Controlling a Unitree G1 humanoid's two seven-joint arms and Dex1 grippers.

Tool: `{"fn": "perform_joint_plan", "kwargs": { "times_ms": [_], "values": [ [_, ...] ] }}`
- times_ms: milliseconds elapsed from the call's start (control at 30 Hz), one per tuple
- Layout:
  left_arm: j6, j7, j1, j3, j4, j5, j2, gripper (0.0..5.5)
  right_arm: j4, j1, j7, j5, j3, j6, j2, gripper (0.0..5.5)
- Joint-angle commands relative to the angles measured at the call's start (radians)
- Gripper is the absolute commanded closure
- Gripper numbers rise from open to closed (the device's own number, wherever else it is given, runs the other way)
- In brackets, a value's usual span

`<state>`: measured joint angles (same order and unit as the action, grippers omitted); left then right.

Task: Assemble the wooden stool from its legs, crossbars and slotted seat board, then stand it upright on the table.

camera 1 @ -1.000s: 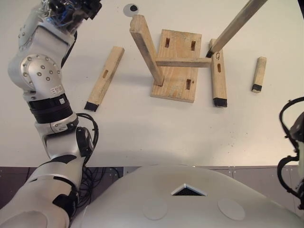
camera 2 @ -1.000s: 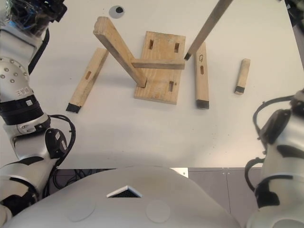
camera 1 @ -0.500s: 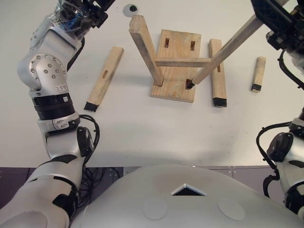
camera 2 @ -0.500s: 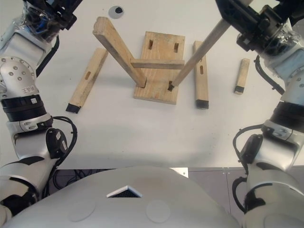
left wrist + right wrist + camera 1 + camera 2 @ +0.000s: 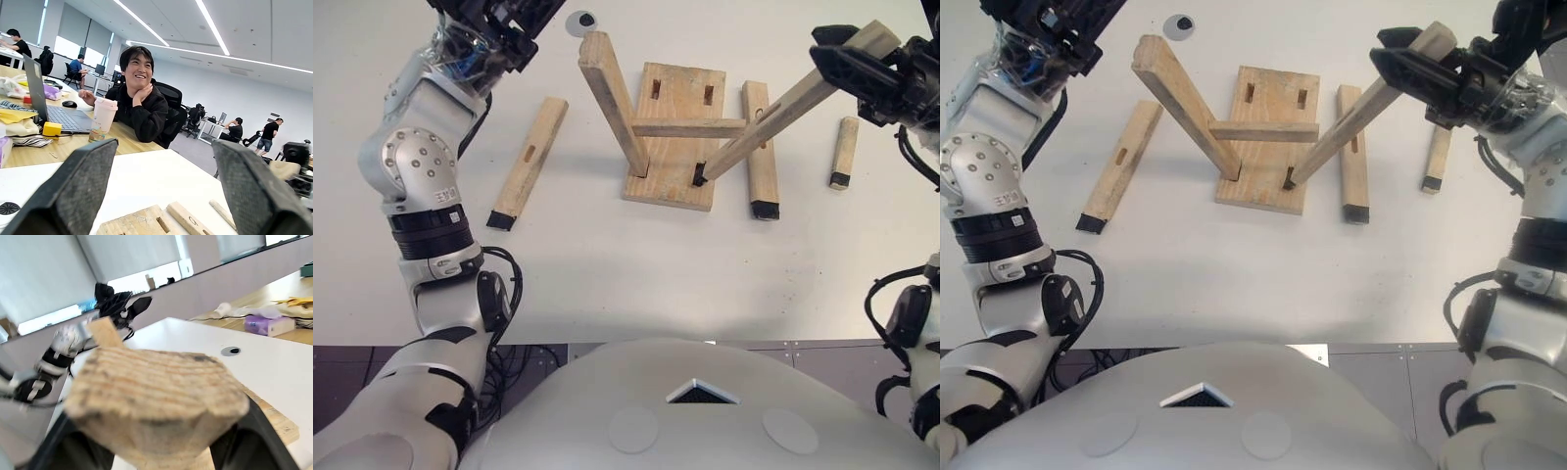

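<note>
Lighting: bright, even, from long white ceiling light strips (image 5: 214,25) overhead. Shadows: faint, soft-edged, hugging the flat pale wooden slotted seat board (image 5: 677,103) and the slotted wooden leg (image 5: 529,157) lying left of it.

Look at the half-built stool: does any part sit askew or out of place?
Yes: the leg in the right gripper leans steeply, its dark tip at the near right slot of the seat board, not standing upright in it.

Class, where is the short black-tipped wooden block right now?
The short black-tipped wooden block lies flat on the white table's right side in the eye views, just right of the slotted wooden leg lying flat, apart from it.
</note>
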<state>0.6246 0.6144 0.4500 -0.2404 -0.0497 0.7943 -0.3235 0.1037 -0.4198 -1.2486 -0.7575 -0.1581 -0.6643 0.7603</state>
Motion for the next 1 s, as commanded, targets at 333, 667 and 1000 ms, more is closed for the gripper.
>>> {"fn": "perform_joint_plan", "kwargs": {
  "times_ms": [333, 667, 1000],
  "values": [
    [-0.044, -0.062, -0.065, 0.029, -0.095, 0.006, 0.096, 1.99, 0.022, -0.108, -0.121, 0.247, 0.243, 0.131, 0.094, 3.46],
    [-0.07, -0.079, -0.068, 0.089, -0.152, -0.007, 0.133, 1.99, -0.057, -0.139, -0.113, 0.283, 0.298, 0.131, 0.103, 3.46],
    [-0.132, -0.101, -0.102, 0.17, -0.166, -0.099, 0.15, 1.99, -0.078, -0.252, -0.142, 0.391, 0.424, 0.107, 0.102, 3.46]
  ]
}}
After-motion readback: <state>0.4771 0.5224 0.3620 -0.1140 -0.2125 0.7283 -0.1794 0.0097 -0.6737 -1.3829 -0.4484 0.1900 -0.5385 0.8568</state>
